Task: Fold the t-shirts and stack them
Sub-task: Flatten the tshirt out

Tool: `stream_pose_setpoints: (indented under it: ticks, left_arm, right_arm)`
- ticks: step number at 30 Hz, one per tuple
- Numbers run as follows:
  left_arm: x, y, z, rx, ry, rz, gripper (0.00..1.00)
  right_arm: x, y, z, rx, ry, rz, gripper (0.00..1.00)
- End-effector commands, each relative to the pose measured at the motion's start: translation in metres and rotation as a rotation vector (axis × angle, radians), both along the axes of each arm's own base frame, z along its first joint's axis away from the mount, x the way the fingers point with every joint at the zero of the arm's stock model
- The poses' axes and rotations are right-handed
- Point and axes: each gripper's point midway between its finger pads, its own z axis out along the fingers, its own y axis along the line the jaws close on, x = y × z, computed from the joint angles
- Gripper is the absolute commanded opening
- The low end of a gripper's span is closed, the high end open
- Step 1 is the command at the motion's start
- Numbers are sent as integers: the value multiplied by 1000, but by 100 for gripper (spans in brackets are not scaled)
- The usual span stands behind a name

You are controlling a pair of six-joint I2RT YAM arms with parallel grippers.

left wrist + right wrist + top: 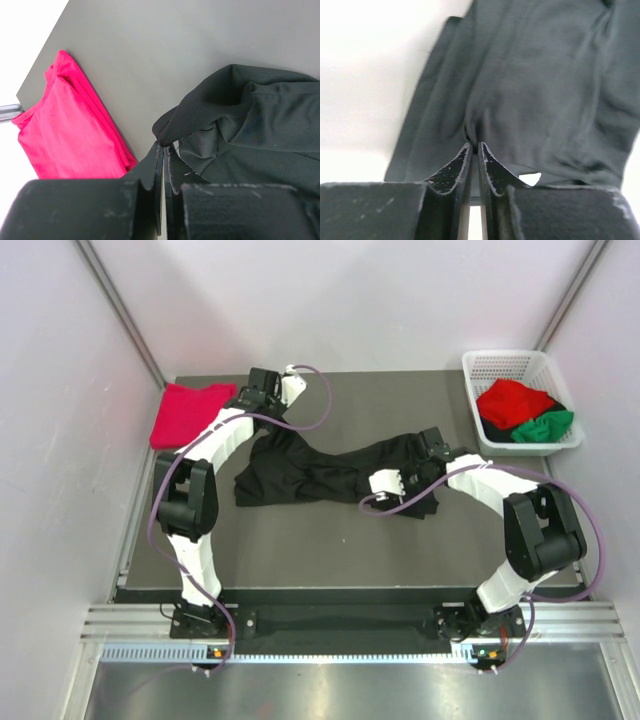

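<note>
The black t-shirt (320, 475) lies bunched and stretched across the middle of the dark surface (330, 550), running from its far left part toward the right. The left pincer (164, 150) is pressed together on a raised corner of this shirt at its left end, the cloth hanging away from the tips to the right. The right pincer (474, 146) has its tips drawn almost together on a fold of the same shirt at its right end, with cloth caught between them. Left of the left pincer, a folded crimson-pink t-shirt (190, 412) lies flat at the far left corner, apart from the black one. At the far right, a white basket (480, 365) holds a red t-shirt (512, 400) and a green t-shirt (548, 425).
</note>
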Motion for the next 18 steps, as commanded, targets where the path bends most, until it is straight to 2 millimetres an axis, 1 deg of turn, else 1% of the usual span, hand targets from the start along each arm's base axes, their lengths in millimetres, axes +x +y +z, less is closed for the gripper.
stream_pose_setpoints:
  ticks: [1, 3, 6, 7, 8, 9, 10, 11, 12, 13, 14, 15, 16, 17, 18]
  left_arm:
    - [12, -4, 21, -10, -63, -1, 0]
    - [13, -4, 24, -11, -69, -2, 0]
    - [14, -2, 32, -1, -87, -4, 0]
    - [14, -1, 36, 2, -93, -1, 0]
    - [14, 2, 45, 7, -114, 4, 0]
    - [13, 4, 50, 20, -124, -2, 0]
    - [12, 4, 54, 25, -131, -5, 0]
    - [11, 7, 63, 29, -148, -5, 0]
    - [9, 10, 68, 43, -154, -9, 0]
    - [8, 10, 73, 46, -165, -13, 0]
    - [5, 14, 84, 44, -186, -8, 0]
    - [4, 17, 90, 42, -195, -3, 0]
    - [3, 18, 98, 36, -208, 1, 0]
    - [-1, 20, 113, 23, -236, 5, 0]
    - [-1, 20, 125, 14, -261, 10, 0]
  right_arm:
    - [25, 11, 33, 62, -77, -35, 8]
    - [30, 13, 42, 76, -91, -54, 6]
    - [47, 16, 71, 123, -150, -112, 3]
    - [59, 17, 93, 150, -200, -138, 1]
    - [66, 17, 105, 186, -204, -199, 0]
    - [77, 18, 120, 224, -238, -243, 0]
    - [95, 13, 150, 268, -294, -311, 0]
    - [104, 12, 165, 330, -280, -415, 0]
    - [116, 8, 182, 372, -304, -477, 0]
    - [135, -6, 211, 412, -355, -566, 0]
    - [142, -11, 225, 476, -339, -661, 0]
    - [148, -16, 238, 508, -348, -706, 0]
    - [156, -28, 264, 558, -384, -775, 0]
    - [158, -34, 276, 579, -403, -802, 0]
    - [156, -39, 293, 607, -435, -818, 0]
